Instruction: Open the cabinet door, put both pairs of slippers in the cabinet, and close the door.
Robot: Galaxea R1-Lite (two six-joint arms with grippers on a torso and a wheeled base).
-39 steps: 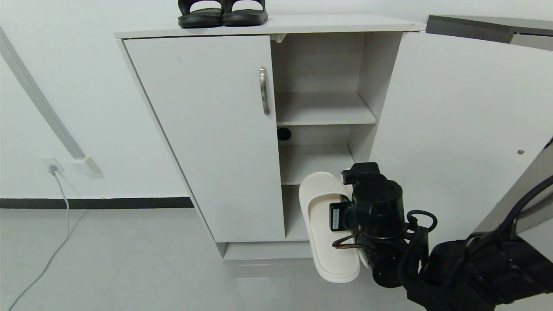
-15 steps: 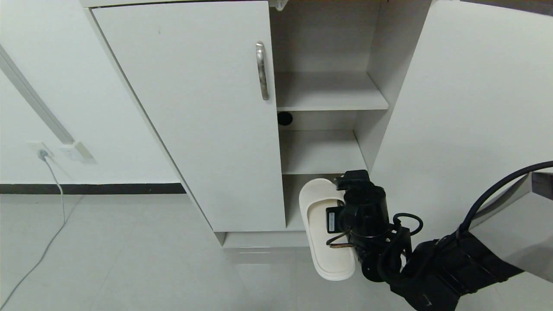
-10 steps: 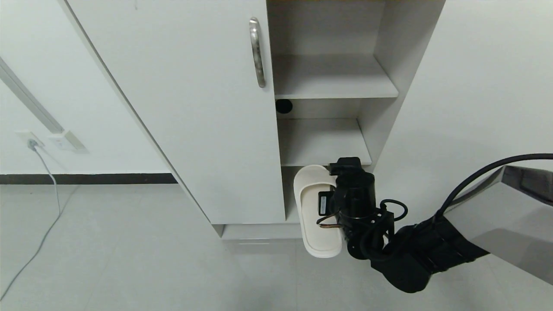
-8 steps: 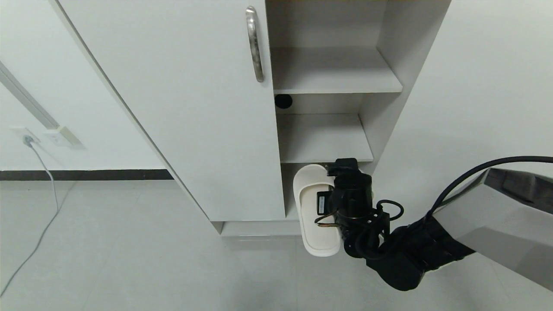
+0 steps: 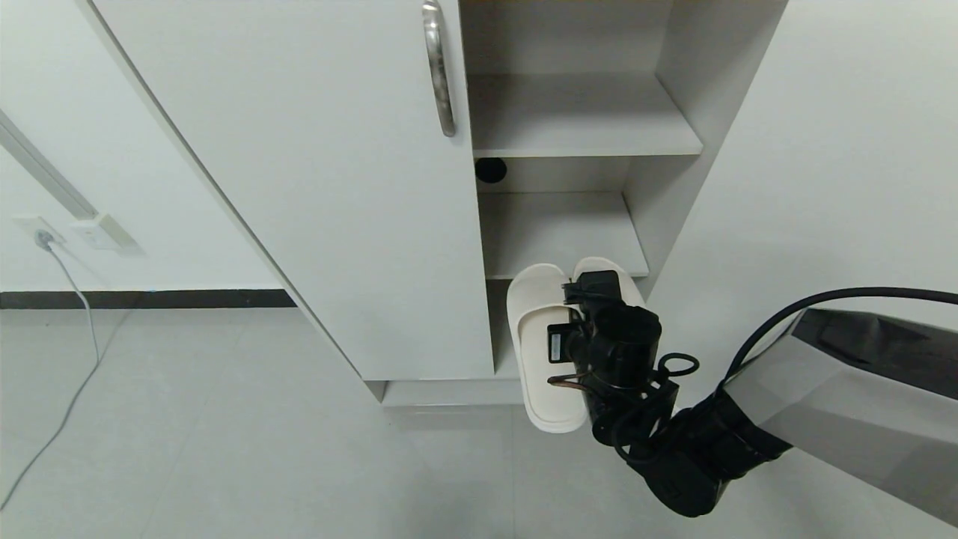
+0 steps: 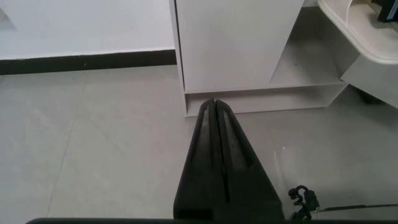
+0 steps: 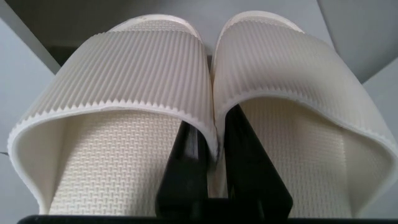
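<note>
My right gripper point(image 5: 593, 290) is shut on a pair of white slippers point(image 5: 540, 337), pinching the inner edges of both ribbed straps point(image 7: 149, 74) between its fingers point(image 7: 186, 168). The pair hangs soles down, toes toward the white cabinet point(image 5: 299, 150), just in front of the open right half. The toes overlap the front edge of the lower shelf point(image 5: 557, 232), above the bottom compartment point(image 5: 503, 359). The right door point(image 5: 823, 150) stands open and the left door with its metal handle point(image 5: 438, 71) is closed. My left gripper point(image 6: 215, 104) is shut and empty, low over the floor facing the cabinet base point(image 6: 261, 99).
The upper shelf point(image 5: 576, 112) is bare, with a round black hole point(image 5: 490, 170) in the back panel below it. A wall socket point(image 5: 43, 239) with a grey cable point(image 5: 63, 408) sits at the left above a black baseboard point(image 5: 142, 299). Grey tiled floor point(image 5: 224, 449) lies before the cabinet.
The head camera has dropped and moved closer, so the cabinet top has left the picture. My right gripper has carried the white slippers a little toward the opening; the second slipper's toe now shows.
</note>
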